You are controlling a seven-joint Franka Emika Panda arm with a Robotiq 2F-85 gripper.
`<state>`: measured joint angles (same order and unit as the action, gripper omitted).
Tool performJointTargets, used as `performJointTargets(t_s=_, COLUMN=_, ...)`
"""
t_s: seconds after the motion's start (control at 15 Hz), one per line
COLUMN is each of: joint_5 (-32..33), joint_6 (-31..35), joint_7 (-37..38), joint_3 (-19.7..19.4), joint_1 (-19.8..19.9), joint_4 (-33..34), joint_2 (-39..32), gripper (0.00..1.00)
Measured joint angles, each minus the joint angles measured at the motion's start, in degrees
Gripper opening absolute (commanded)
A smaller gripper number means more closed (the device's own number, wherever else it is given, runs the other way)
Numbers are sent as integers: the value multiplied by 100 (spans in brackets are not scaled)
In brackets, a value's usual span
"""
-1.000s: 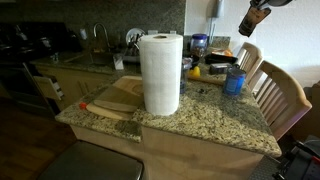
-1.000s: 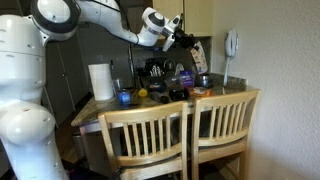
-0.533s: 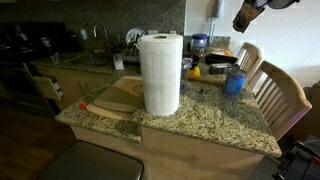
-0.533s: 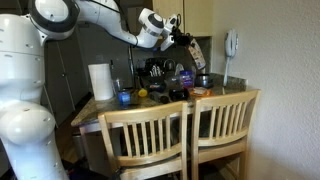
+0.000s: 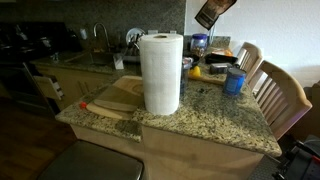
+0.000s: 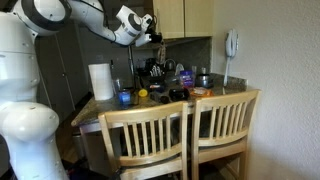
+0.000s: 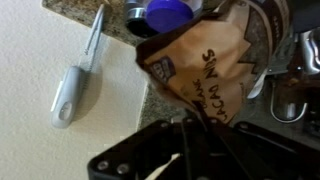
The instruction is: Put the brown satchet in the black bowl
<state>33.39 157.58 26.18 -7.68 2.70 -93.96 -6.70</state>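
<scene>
My gripper (image 5: 215,8) is high above the counter, shut on the top of the brown satchet (image 5: 209,15), which hangs tilted below it. In the wrist view the satchet (image 7: 198,70) fills the middle with dark printed text, pinched between the dark jaws (image 7: 190,140). In an exterior view the gripper (image 6: 148,24) is up near the cupboards and the satchet is hard to make out. The black bowl (image 5: 222,68) sits low on the counter behind the small blue cup (image 5: 234,82), below and a little right of the gripper. It also shows in an exterior view (image 6: 178,95).
A tall paper-towel roll (image 5: 160,72) stands mid-counter beside a wooden board (image 5: 115,98). Bottles and jars crowd the back of the counter (image 6: 165,72). Two wooden chairs (image 6: 185,130) stand at the counter's edge. A corded phone handset hangs on a pale surface.
My gripper has carried the satchet sideways, away from the chairs and towards the paper-towel roll, staying high above the counter. Nothing on the counter has moved.
</scene>
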Motion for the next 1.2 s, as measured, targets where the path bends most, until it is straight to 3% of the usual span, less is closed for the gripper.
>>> performJointTargets(t_s=0.33, joint_5=-2308, joint_6=-362, joint_7=-2062, joint_3=283, joint_1=12, joint_4=-388, joint_2=12, gripper=1)
performJointTargets(t_s=0.47, joint_5=-2786, joint_6=-672, joint_7=-2669, joint_3=269, joint_1=99, joint_4=-451, joint_2=34, gripper=1)
performJointTargets(t_s=0.73, joint_5=-3069, joint_6=-1169, joint_7=-3381, joint_3=135, joint_1=373, joint_4=-574, joint_2=95, gripper=1)
performJointTargets(t_s=1.2, joint_5=-3039, joint_6=-1556, joint_7=-3777, joint_3=-127, joint_1=603, joint_4=-661, joint_2=206, gripper=1)
